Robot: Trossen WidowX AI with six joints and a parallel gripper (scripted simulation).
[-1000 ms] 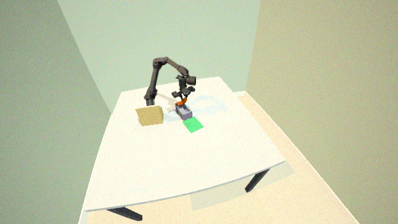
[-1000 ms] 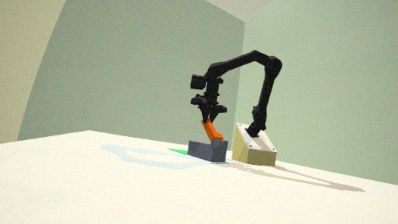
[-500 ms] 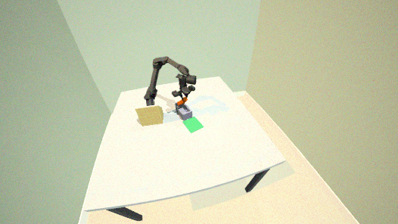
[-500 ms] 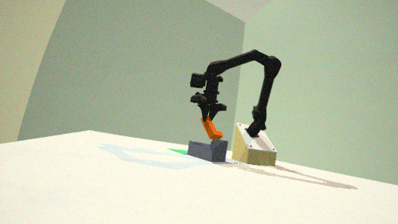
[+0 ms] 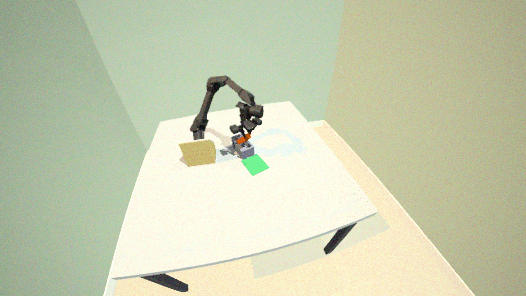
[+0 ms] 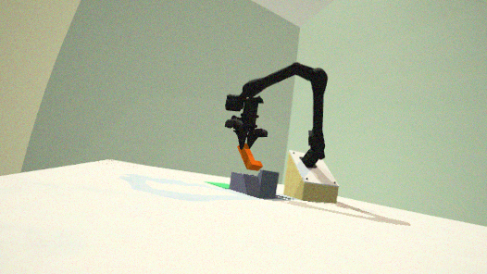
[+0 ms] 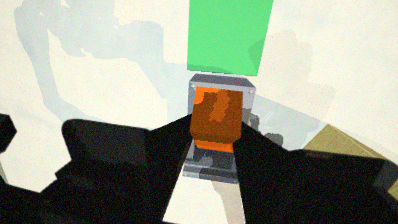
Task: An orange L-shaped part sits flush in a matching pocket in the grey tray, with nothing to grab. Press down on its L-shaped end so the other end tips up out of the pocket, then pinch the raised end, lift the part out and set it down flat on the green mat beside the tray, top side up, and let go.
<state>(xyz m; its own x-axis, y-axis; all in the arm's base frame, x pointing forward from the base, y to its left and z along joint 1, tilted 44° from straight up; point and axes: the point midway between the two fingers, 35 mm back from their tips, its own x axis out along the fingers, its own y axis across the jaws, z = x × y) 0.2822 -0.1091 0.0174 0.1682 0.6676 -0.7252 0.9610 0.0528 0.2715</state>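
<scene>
The orange part point(image 5: 243, 139) point(image 6: 249, 158) point(image 7: 215, 120) is out of the pocket and hangs steeply tilted just above the grey tray point(image 5: 246, 153) point(image 6: 268, 186) point(image 7: 220, 81). My gripper point(image 6: 243, 146) point(image 7: 214, 121) is shut on its upper end and points down. The L-shaped end is lowest and bends toward the arm's base side in the exterior view. The part hides much of the tray's top in the wrist view. The green mat point(image 5: 255, 165) point(image 6: 217, 185) point(image 7: 227, 37) lies beside the tray, with nothing on it.
The yellowish wedge-shaped base block point(image 5: 199, 154) point(image 6: 319, 193) point(image 7: 332, 142) stands near the tray, with the arm rising from it. Tray, mat and block are on the white table point(image 5: 240, 210) point(image 6: 139, 231). The arm's shadow falls on the table beside the tray.
</scene>
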